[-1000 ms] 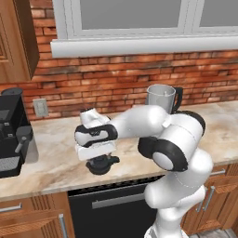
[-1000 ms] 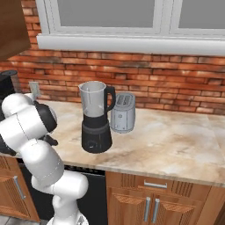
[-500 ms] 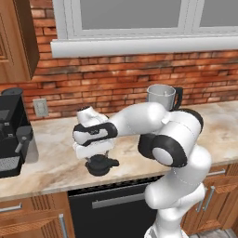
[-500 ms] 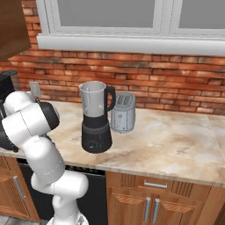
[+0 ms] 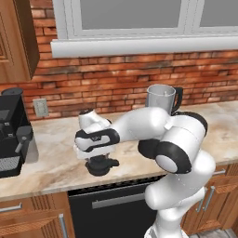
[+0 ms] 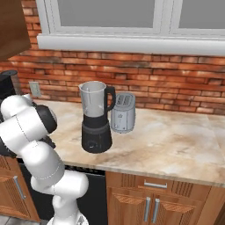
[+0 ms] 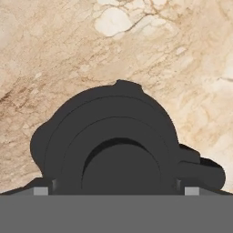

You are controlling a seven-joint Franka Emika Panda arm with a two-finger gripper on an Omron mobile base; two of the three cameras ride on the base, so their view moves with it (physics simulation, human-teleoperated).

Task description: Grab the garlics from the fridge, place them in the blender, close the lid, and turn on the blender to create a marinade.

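The marble bench (image 6: 176, 140) carries the blender (image 6: 96, 117), toaster (image 6: 122, 112), coffee machine (image 5: 13, 132) and, near the front edge, the lid (image 5: 101, 164)

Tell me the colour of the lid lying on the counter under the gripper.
Black all over; the lid shows best in the hand view, against the beige marbled counter.

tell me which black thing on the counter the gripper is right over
The lid, the small round black cap lying flat beneath the open gripper; the blender and coffee machine stand off to either side.
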